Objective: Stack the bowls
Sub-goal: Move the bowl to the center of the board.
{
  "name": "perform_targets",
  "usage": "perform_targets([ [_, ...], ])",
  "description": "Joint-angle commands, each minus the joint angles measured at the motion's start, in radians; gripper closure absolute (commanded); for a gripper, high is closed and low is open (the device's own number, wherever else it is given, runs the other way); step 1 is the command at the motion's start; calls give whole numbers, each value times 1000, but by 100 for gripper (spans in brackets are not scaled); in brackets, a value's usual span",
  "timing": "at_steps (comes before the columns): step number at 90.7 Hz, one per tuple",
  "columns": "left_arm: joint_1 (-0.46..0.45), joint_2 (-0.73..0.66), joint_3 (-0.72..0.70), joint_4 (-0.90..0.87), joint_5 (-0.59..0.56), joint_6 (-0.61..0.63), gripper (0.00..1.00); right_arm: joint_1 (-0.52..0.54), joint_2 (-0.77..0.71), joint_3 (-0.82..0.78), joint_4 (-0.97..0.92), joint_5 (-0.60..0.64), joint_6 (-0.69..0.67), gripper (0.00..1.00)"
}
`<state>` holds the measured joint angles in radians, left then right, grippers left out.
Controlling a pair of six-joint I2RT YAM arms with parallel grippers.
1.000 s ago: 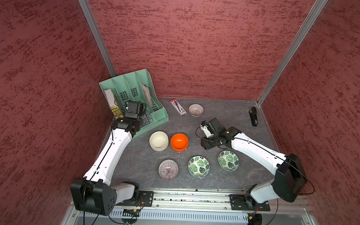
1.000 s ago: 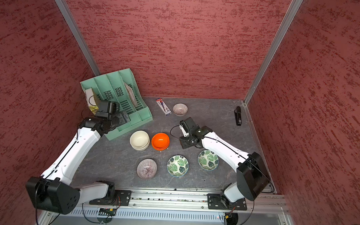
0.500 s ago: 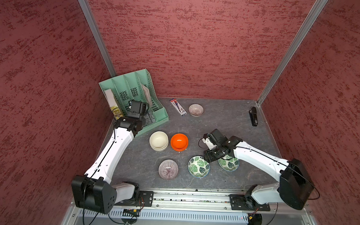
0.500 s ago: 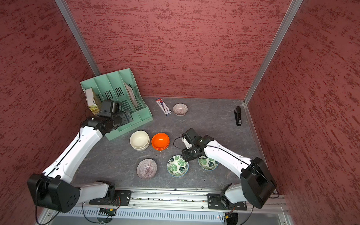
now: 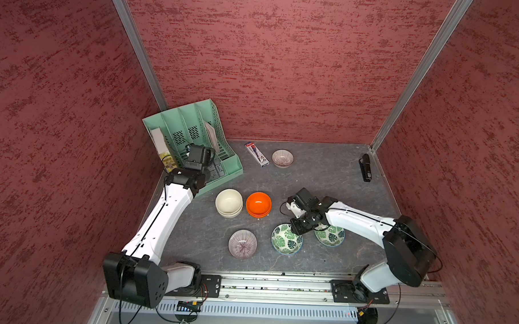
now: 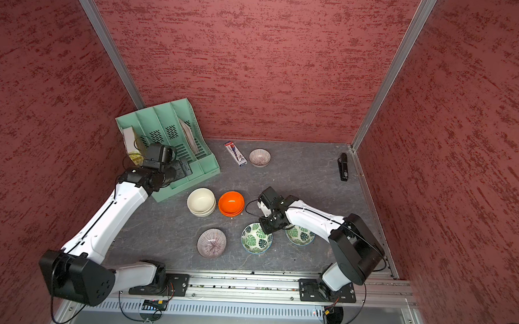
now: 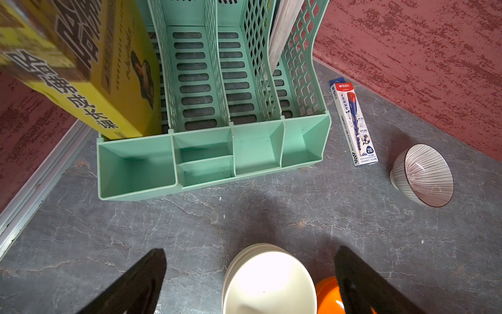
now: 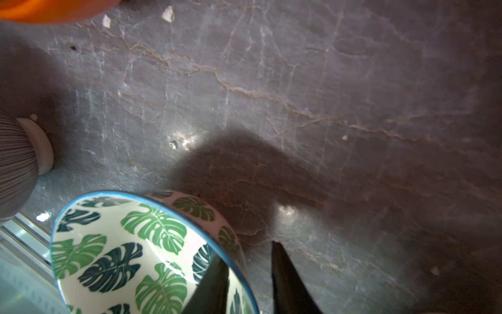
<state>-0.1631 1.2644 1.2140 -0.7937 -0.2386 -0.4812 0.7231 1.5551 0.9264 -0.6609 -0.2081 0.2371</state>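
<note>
Right gripper newly astride leaf bowl

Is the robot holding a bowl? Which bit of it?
The right gripper straddles the rim of a leaf bowl, one finger inside, one outside; whether it pinches yet cannot be told. The left gripper is open and empty.

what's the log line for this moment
right gripper: astride leaf bowl rim | left gripper: open, empty | stacked: cream pair, orange pair
</note>
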Motion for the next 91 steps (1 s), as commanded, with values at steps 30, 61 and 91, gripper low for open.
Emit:
perform_targets([
  [30, -6, 10, 2, 28, -10, 3, 0, -81, -23, 82, -5, 66, -54, 85],
  [61, 1, -2, 1, 22, -16, 9, 0, -181, 65, 135, 38, 53, -86, 91],
  [91, 12, -16, -8, 21, -17, 13, 0, -180, 22, 112, 23, 16, -101, 69],
])
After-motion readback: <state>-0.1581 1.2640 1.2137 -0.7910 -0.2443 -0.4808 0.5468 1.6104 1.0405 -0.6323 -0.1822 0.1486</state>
